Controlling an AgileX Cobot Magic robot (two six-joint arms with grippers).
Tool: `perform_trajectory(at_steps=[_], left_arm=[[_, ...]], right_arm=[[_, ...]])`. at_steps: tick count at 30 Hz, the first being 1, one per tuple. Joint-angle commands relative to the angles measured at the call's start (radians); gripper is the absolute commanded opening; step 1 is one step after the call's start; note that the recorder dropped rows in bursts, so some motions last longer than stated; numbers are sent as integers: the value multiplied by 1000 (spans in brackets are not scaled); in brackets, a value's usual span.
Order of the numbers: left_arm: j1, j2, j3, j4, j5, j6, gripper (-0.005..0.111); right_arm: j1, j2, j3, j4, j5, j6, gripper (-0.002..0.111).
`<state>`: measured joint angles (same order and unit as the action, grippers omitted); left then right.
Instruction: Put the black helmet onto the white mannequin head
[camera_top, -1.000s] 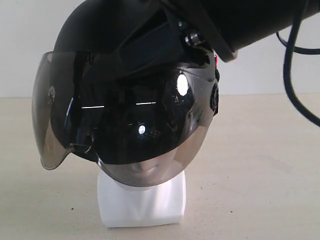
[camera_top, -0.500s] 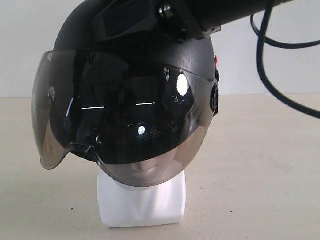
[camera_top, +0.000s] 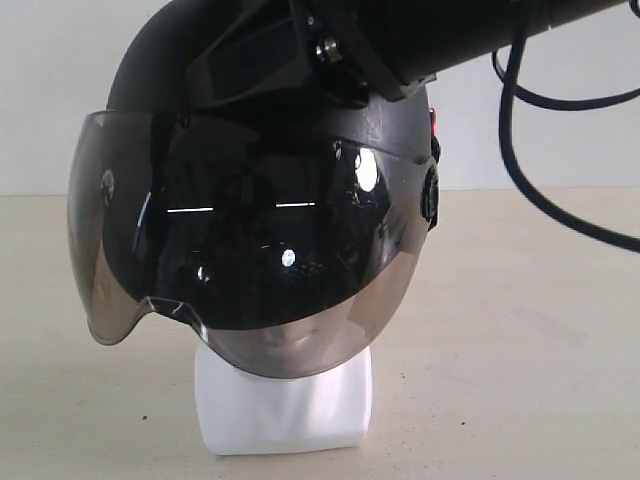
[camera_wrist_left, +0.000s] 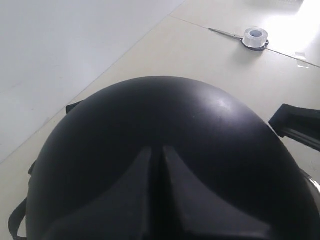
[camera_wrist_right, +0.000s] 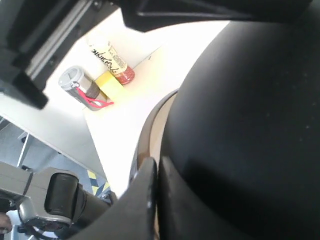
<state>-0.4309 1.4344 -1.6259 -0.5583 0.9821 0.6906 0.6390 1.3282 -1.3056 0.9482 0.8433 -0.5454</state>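
The helmet (camera_top: 250, 230) sits on the head (camera_top: 285, 405), its visor (camera_top: 120, 280) down over the face, the chin showing dimly through the tint. The head stands on the table (camera_top: 520, 330), well out from the far edge. The left gripper (camera_wrist_left: 161, 150) hovers over the crown, jaws closed to a thin slit with nothing between. The right gripper (camera_wrist_right: 156, 167) is beside the shell, jaws likewise drawn together. A tape roll (camera_wrist_left: 255, 38) lies near a table edge.
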Motion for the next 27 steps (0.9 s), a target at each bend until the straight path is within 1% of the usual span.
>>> perform_trajectory(at_steps=[1, 9, 15, 27], left_arm=[[-8, 8, 7, 28, 48, -12, 4], [-8, 8, 7, 28, 48, -16, 4], [-8, 8, 7, 28, 46, -18, 4], [-8, 8, 7, 28, 44, -18, 4]], right_arm=[[1, -1, 10, -42, 92, 10, 0], [1, 1, 10, -60, 113, 11, 0], [1, -1, 103, -60, 91, 8, 0], [1, -1, 107, -65, 110, 8, 0]])
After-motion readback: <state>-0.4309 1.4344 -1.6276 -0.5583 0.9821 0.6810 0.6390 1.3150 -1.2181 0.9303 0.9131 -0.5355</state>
